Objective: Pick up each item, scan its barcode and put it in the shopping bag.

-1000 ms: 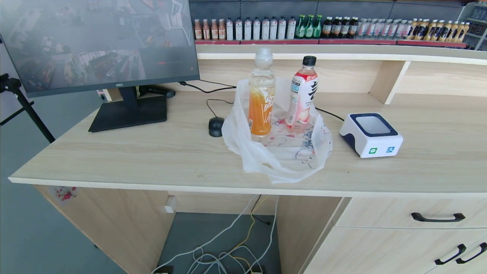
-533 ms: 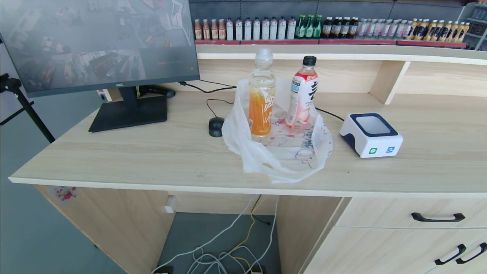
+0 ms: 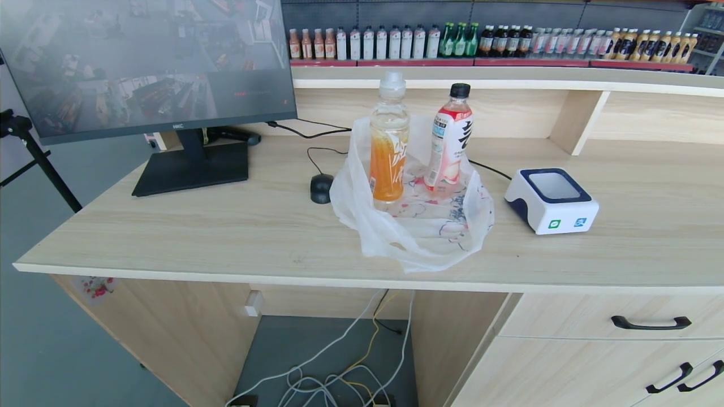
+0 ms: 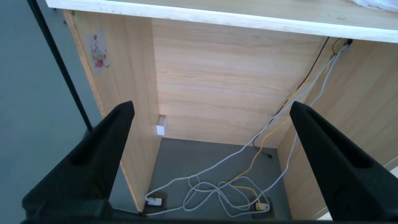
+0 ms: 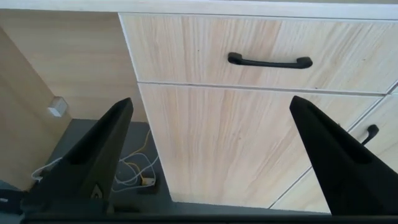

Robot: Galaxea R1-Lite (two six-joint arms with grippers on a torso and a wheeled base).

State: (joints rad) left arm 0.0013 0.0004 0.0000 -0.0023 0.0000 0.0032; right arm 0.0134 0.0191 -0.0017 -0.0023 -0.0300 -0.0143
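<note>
My left gripper (image 4: 211, 111) and right gripper (image 5: 211, 104) hang spread wide and empty below the light wooden table (image 3: 169, 237). On it, a clear orange-drink bottle (image 3: 388, 152) and a pink-labelled bottle (image 3: 449, 147) stand in the white plastic shopping bag (image 3: 430, 237).

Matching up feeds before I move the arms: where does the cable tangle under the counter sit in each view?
Head view: cable tangle on the floor in the open bay under the counter, below the shopping bag.
Left wrist view: cable tangle on the bay floor.
Right wrist view: cable tangle on the floor beside the drawer fronts.
Shared landmark: the small white block on the bay's wooden panel.
</note>
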